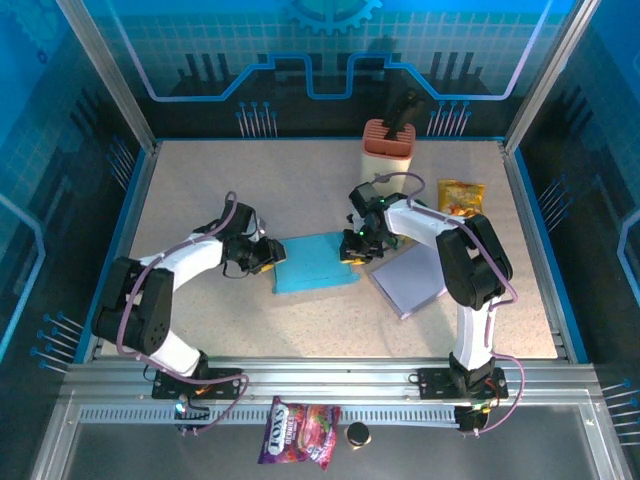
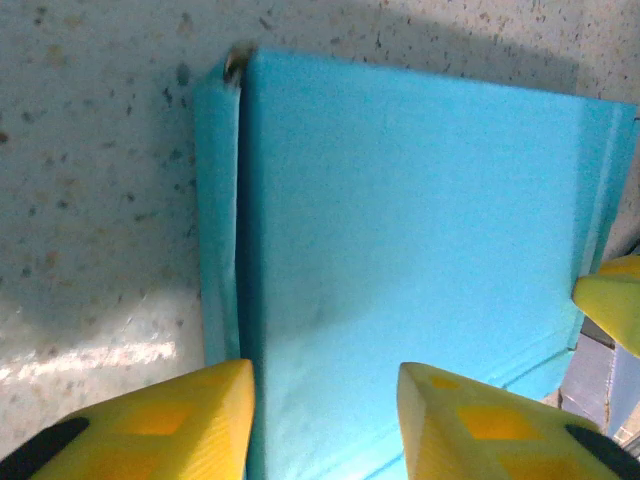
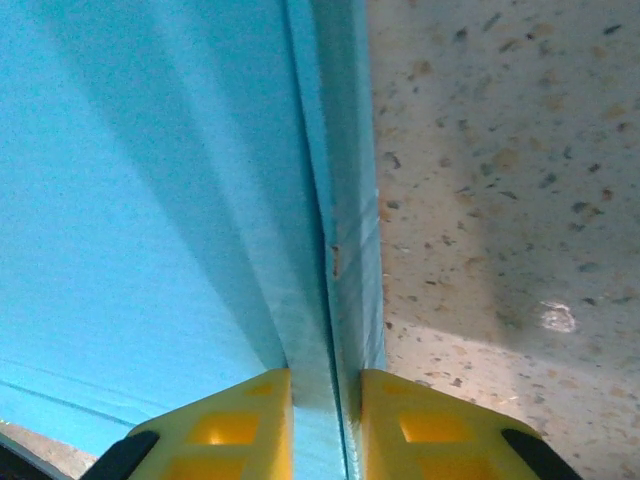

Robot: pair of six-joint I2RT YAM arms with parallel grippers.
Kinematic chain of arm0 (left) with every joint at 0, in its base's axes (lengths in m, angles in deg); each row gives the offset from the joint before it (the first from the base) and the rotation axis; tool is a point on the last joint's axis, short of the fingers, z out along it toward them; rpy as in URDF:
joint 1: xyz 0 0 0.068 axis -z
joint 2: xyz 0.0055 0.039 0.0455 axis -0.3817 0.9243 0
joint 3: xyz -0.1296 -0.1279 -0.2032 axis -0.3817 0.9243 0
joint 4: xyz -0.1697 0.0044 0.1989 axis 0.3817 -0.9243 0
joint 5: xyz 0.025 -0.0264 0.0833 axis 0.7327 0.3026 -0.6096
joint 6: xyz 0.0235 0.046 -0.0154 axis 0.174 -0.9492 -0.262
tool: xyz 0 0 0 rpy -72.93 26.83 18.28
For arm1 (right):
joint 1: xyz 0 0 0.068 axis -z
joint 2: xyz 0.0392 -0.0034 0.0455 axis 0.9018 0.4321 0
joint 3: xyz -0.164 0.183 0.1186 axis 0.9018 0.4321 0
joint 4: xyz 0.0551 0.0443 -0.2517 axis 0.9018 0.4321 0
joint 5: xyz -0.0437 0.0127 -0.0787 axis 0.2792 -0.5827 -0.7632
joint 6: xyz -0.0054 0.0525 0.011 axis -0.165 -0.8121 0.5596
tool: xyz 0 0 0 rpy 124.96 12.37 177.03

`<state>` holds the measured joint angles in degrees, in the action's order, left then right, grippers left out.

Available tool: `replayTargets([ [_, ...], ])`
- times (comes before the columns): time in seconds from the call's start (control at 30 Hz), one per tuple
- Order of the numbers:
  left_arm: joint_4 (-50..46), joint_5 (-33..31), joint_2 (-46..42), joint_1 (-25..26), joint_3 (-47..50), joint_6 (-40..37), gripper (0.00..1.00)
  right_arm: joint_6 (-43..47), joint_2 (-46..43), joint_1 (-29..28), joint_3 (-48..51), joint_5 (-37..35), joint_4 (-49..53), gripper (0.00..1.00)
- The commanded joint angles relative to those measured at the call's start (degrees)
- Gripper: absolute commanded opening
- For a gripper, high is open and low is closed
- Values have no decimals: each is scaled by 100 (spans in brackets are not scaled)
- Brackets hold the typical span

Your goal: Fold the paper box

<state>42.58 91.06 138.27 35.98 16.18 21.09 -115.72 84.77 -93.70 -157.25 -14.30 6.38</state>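
Paper box (image 1: 315,263): lies flat at the middle of the bench (image 1: 250,190), long axis running left to right, one short end toward each arm, neither arm clearly nearer.

Right hand (image 1: 355,245): sits at the right end; on its wrist view, stands part open around a raised side flap (image 3: 340,230), not yet gripping it.

Left hand (image 1: 262,255): sits at the left end, fingers (image 2: 150,420) spread wide over the panel beside a folded strip (image 2: 218,220), gripping nothing.

From above, gives both ends at once but hides the finger gap; from the wrists, gives crease and flap. Probably calls next for raising that left strip.
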Motion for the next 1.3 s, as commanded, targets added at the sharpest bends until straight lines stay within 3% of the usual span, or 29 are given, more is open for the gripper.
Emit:
replayTargets([
  [0.0, -657, -198, -269, 26, -355, -191, 45, -87, 157, -102, 94, -30, 24, 22],
  [0.17, -1212, -542, -276, -17, -416, -388, 46, -118, 157, -102, 68, -52, 33, 21],
  [0.43, -261, 11, -13, -106, 67, -255, 46, -118, 179, -102, 48, -13, 34, 21],
  [0.67, 141, 117, 480, -97, 208, -215, 35, -122, 190, -100, 84, -15, 28, 20],
  [1.1, 408, 90, 382, -80, 595, -162, 17, -140, 211, -84, 180, 106, -101, 18],
  [1.27, 347, 74, 345, -82, 596, -158, 15, -57, 48, -2, 177, 164, -70, 25],
])
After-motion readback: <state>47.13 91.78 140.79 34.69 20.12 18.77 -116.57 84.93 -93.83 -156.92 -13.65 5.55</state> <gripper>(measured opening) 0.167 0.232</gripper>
